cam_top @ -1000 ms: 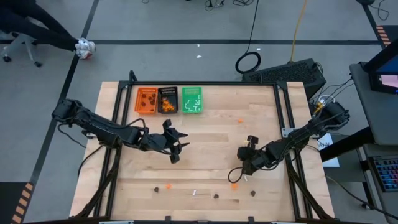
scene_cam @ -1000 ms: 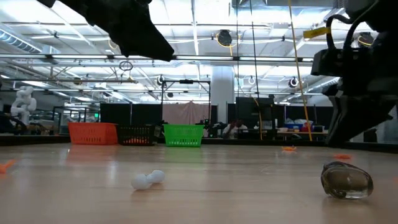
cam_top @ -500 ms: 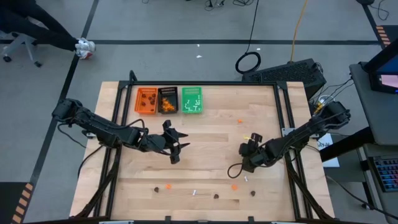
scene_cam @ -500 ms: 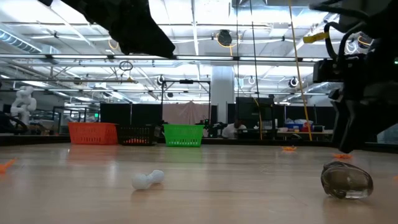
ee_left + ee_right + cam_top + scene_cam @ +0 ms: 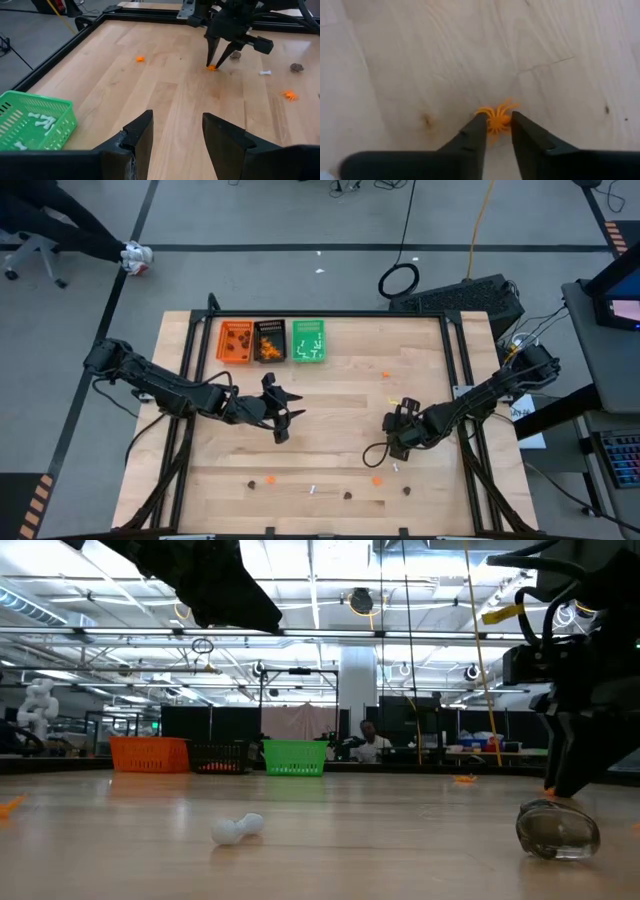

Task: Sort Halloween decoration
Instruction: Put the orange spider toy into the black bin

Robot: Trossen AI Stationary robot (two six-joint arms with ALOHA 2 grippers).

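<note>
Small trinkets lie scattered on the wooden table (image 5: 330, 420). They include an orange spider (image 5: 498, 119), a white bone (image 5: 237, 829), a brown blob (image 5: 557, 830) and more along the near edge (image 5: 312, 488). My right gripper (image 5: 498, 131) points steeply down at the table's right middle (image 5: 397, 446), closing around the orange spider. My left gripper (image 5: 175, 137) hovers open above the table's left middle (image 5: 280, 418), holding nothing. At the far left stand orange (image 5: 237, 342), black (image 5: 270, 342) and green (image 5: 309, 342) trays holding sorted pieces. My right gripper has the orange spider's body (image 5: 496, 122) between its two fingertips (image 5: 479, 129), not yet gripped. The fingers come from above, slanting steeply down. The spider's legs (image 5: 510, 106) spread out past the tips, and it rests on the tabletop.
Another orange piece (image 5: 386, 374) lies toward the far right of the table. A black frame (image 5: 455, 380) rims the table. Bare wood lies between the two arms. A cable (image 5: 375, 452) loops from the right arm near its gripper.
My right gripper has tipped more steeply downward and sunk a little onto the orange spider.
</note>
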